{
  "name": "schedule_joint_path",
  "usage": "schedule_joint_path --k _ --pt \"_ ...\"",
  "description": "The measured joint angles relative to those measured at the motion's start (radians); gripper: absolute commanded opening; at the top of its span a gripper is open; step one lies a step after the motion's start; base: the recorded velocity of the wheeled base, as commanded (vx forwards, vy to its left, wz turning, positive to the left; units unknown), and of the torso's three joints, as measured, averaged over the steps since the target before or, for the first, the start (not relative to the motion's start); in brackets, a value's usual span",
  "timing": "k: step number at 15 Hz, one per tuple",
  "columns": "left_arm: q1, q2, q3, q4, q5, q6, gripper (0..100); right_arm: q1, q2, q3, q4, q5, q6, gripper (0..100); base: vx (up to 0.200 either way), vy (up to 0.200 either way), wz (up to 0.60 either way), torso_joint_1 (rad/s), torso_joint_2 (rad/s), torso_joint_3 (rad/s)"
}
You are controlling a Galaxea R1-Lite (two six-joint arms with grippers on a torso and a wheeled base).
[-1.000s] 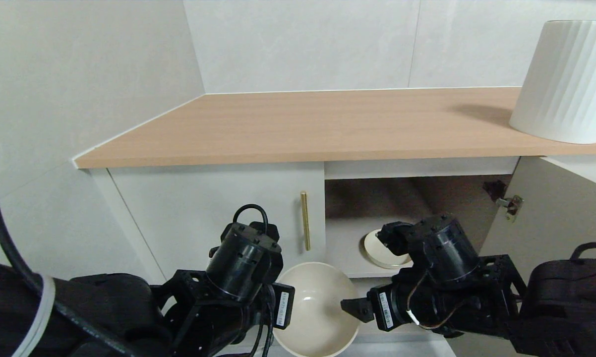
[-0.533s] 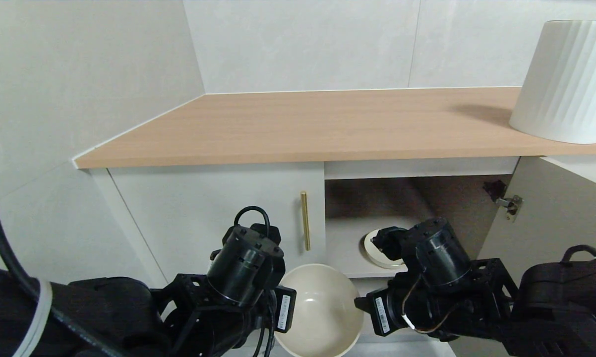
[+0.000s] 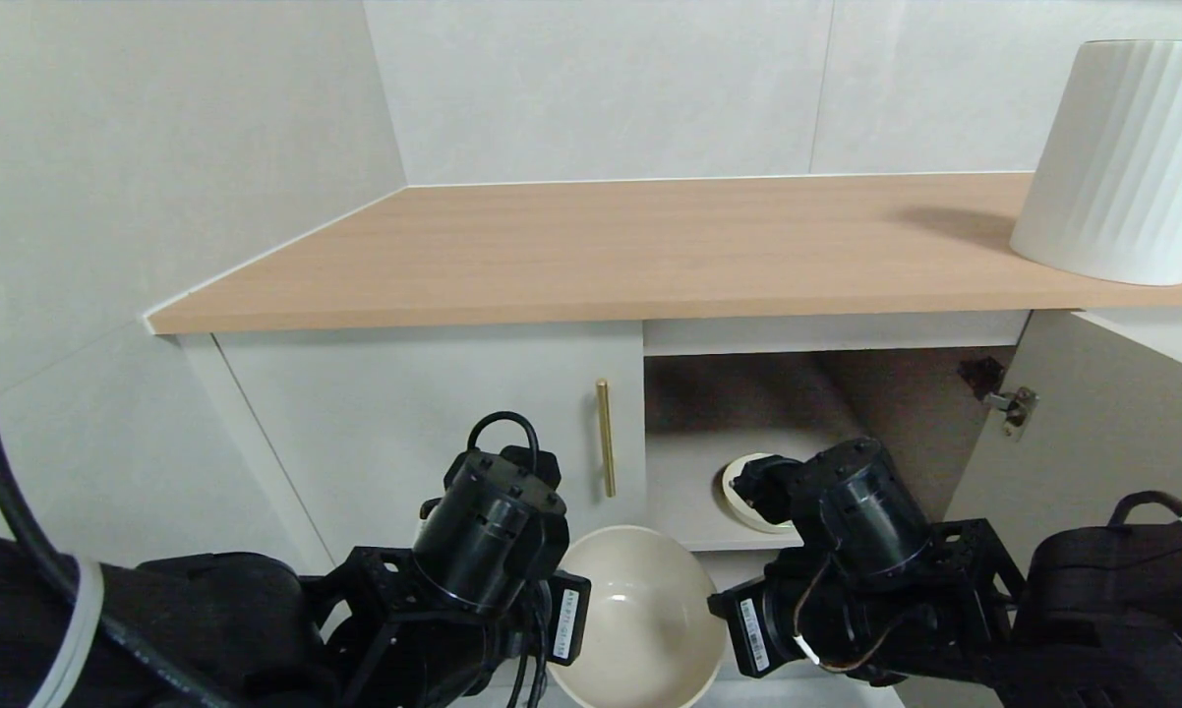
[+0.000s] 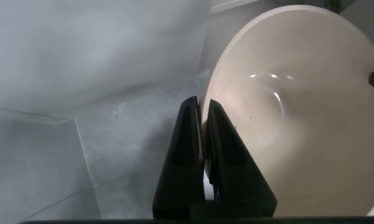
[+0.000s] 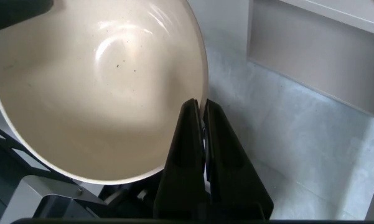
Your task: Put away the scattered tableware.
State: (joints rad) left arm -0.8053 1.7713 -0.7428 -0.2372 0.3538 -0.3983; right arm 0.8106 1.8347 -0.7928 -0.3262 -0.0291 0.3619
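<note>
Since the bowl (image 3: 635, 615) hangs between two arms just in front of the cabinet (image 3: 827, 334), low before its open half and under the level of its shelf (image 3: 679, 492), the step in hand looks like carrying it up and in. Doing that well means the left gripper letting go now, so that the right arm carries the bowl in alone. The bowl should probably stay level, rise above the shelf's front edge before going forward, and come down on the bare part of the shelf nearer the open door. That keeps it off the plate (image 3: 732, 497) already lying inside the cabinet. The open door (image 3: 1093, 433) stands on the cabinet's right side, close to the right arm, so that elbow needs watching. The left gripper (image 4: 203, 109) is closed down to a thin slit, its fingers clamped on the bowl's rim on the side facing the cabinet's shut door. The right gripper (image 5: 201, 109) is just as narrow and appears to nip the opposite rim, on the side of the open half. Each touches only the bowl, which rests on nothing else. For the right gripper, letting go is best left until the base sits flat on the shelf.
</note>
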Motion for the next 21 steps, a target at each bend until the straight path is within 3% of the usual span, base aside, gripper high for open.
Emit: schedule_joint_path --k 1,2,14,17,21 --pt "0.000 0.000 0.000 0.000 0.000 0.000 0 0.000 0.000 0.000 0.000 0.000 -0.001 0 0.000 0.000 0.00 0.000 0.00 0.000" --pt "0.000 0.000 0.000 0.000 0.002 0.000 100 0.000 0.000 0.000 0.000 0.000 -0.002 0 0.000 0.000 0.00 0.000 0.00 0.000" --pt "0.006 -0.001 0.000 -0.036 0.034 -0.006 100 -0.011 0.026 0.002 -0.003 -0.009 0.002 0 0.000 0.000 0.00 0.000 0.00 0.000" --pt "0.013 -0.001 0.001 -0.036 0.037 -0.007 100 -0.093 0.063 0.002 -0.034 -0.010 0.021 0 0.000 0.000 0.00 0.000 0.00 0.000" --pt "0.022 -0.001 0.001 -0.037 0.041 -0.008 100 -0.199 0.165 0.016 -0.240 -0.074 0.068 0 0.000 0.000 0.00 0.000 0.00 0.000"
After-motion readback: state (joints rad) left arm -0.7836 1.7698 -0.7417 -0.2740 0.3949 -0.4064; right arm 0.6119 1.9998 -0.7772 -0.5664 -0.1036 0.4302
